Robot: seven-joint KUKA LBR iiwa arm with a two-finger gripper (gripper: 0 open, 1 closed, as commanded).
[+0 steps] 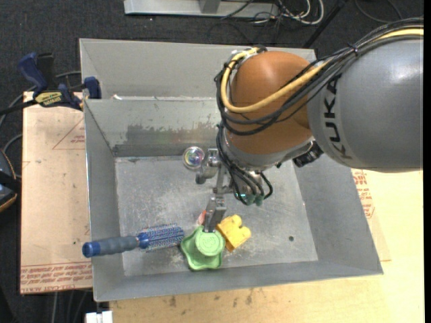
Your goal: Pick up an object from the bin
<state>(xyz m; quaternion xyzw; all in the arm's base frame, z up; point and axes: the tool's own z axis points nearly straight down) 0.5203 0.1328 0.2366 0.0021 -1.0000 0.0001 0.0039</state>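
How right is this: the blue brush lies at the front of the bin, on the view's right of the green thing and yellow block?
The side is wrong. The camera view shows the blue brush at the front of the bin, on the view's left of the green thing and yellow block.

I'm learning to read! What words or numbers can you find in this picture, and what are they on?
"KUKA": on the robot's grey arm, running down its side.
No writing shows on the blue brush, the green toy or the yellow block.
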